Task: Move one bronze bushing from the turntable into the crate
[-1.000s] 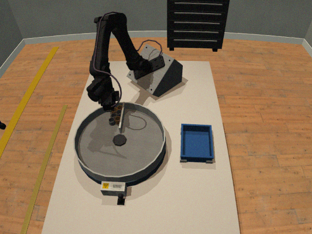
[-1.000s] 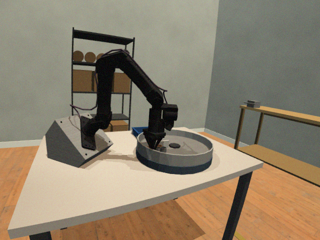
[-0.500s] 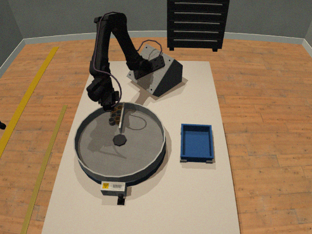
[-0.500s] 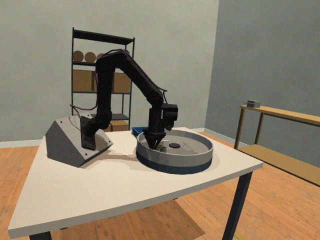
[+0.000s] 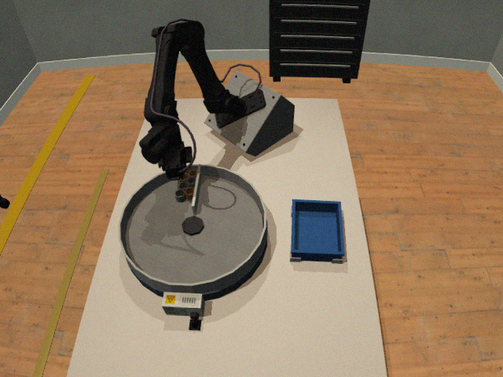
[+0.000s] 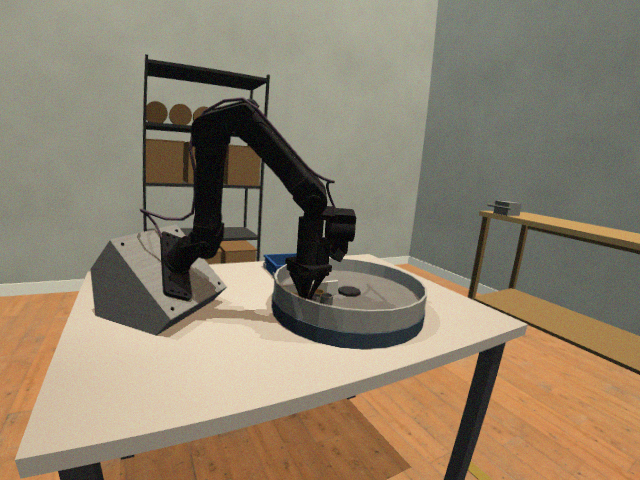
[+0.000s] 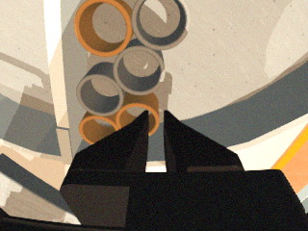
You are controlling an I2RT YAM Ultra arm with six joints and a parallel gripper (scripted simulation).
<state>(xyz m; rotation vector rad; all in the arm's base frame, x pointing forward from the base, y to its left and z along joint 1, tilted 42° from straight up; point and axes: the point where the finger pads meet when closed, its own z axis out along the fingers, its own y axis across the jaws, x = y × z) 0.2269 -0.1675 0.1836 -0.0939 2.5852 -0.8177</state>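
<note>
1. While the gripper [image 7: 154, 117] is hanging low over the cluster of bushings at about 11 o'clock on the turntable [image 5: 259, 210], the task is sitting at the reach-and-grasp step: nothing is lifted yet, and the crate [image 5: 317, 201] at 3 o'clock of the turntable is holding no bushing.
2. In the wrist view the jaws are nearly pressed together, with only a slim gap showing, and they are pinching nothing.
3. The tips are pointing at the nearest bronze bushing [image 7: 139, 117], which is lying partly hidden beneath them, with a second bronze one [image 7: 95, 129] at its 9 o'clock and a third [image 7: 104, 26] at the far end.
4. Grey bushings [image 7: 138, 69] are crowding between them, touching their neighbours, and a white divider [image 5: 196, 187] is flanking the pack.
5. My read: the next move is asking for a clean pinch on one bronze wall, then a straight lift without nudging neighbours, then a carry across the bench [image 5: 284, 324].
6. The bronze bushing is looking like a short, thin-walled orange ring, standing upright with its bore open.
</note>
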